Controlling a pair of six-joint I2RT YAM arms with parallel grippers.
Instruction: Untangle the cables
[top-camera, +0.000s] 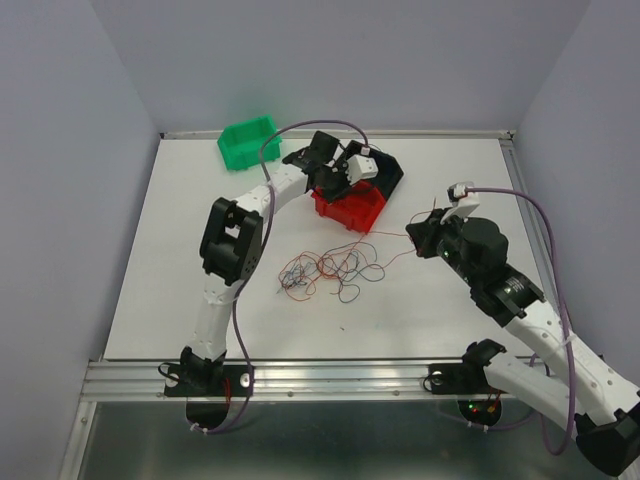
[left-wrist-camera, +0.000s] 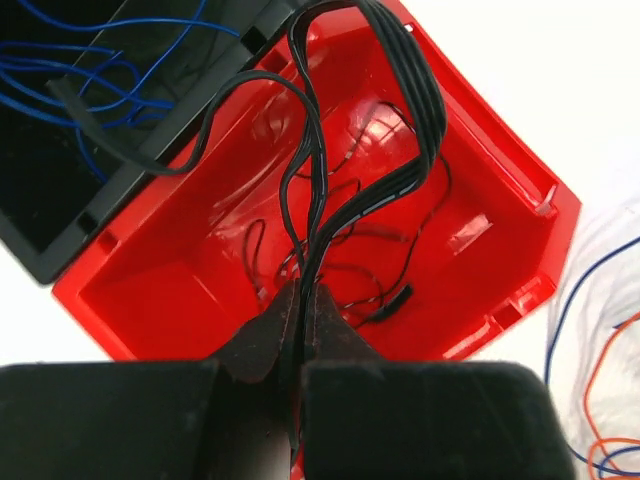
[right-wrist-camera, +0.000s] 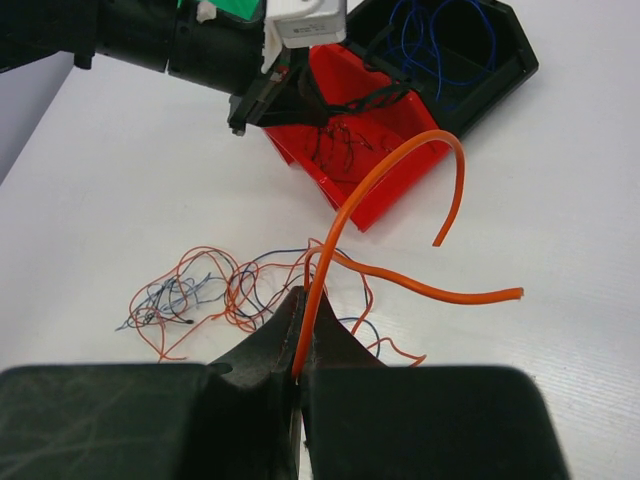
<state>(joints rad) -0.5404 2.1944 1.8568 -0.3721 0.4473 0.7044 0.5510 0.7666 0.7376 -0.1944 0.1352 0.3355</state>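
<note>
Right hand (right-wrist-camera: 303, 310) pinches orange cable (right-wrist-camera: 345, 213), tangled cables (right-wrist-camera: 230, 290) just beyond.

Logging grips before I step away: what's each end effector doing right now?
Left end effector: closed on black cables.
Right end effector: closed on an orange cable.

Thin red, orange, blue and black cables (top-camera: 330, 268) are lying in a loose tangle near the middle of the table (top-camera: 180, 250). Black cables (left-wrist-camera: 425, 100) are hanging in loops over the red bin (left-wrist-camera: 500, 250), pinched in the left claw (left-wrist-camera: 297, 300). An orange cable (right-wrist-camera: 392, 157) is arching up out of the right claw (right-wrist-camera: 300, 335), which is gripping it. Blue cables (left-wrist-camera: 90, 70) are lying coiled in the black bin (left-wrist-camera: 40, 190), touching the red one's far side.
</note>
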